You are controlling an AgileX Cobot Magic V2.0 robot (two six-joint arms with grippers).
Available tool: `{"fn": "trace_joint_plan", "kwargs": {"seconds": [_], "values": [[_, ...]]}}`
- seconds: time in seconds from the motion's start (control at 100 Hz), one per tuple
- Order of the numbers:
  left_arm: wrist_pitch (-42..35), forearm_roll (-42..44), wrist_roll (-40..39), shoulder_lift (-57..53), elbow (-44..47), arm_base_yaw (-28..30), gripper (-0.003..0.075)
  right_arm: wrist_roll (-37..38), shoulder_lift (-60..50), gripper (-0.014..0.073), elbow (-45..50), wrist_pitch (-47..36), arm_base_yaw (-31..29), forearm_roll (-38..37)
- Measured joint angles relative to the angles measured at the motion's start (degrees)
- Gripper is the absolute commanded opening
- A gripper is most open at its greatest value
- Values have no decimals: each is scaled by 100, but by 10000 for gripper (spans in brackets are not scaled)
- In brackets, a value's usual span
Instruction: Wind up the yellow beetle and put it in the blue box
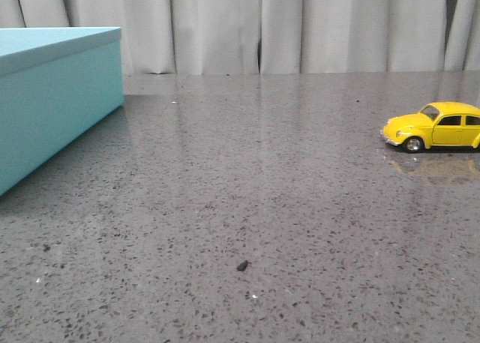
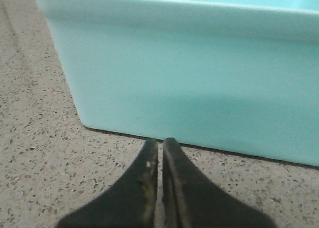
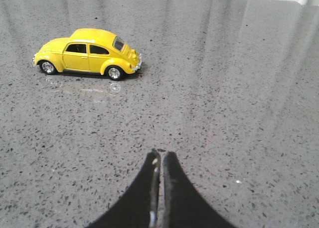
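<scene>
Both claws are sitting clenched and empty: my left claw (image 2: 160,144) is pointing at the blue box (image 1: 56,95), my right claw (image 3: 159,155) at open counter (image 1: 247,178). The yellow beetle (image 1: 436,125) is standing on its wheels at the right edge of the front frame, well apart from the box at upper left.

Step in hand, as I'm reading it: reaching for the car. I'm planning to release the right claw first, then come in across the roof and pinch the body sides, leaving the wheels free for the pull-back.

Room: plenty of bare counter between car and box. The counter edge beyond the car is running out of frame, so I can't tell the margin there. The box top is possibly still lidded; it's hard to read.
</scene>
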Motion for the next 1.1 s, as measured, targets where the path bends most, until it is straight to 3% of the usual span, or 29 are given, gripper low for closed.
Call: {"fn": "trace_joint_plan", "kwargs": {"seconds": [0.68,0.83,0.95,1.1], "values": [[0,0,0,0,0,0,-19,0,0,-74,0,0,-2,0],[0,0,0,0,0,0,-19,0,0,-73,0,4,-2,668],[-12,0,0,0,0,0,-19,0,0,-73,2,-1195,-2,1377],[-174,-272,0,0,0,0,-19,0,-4,-74,2,-1473,-12,1597]]}}
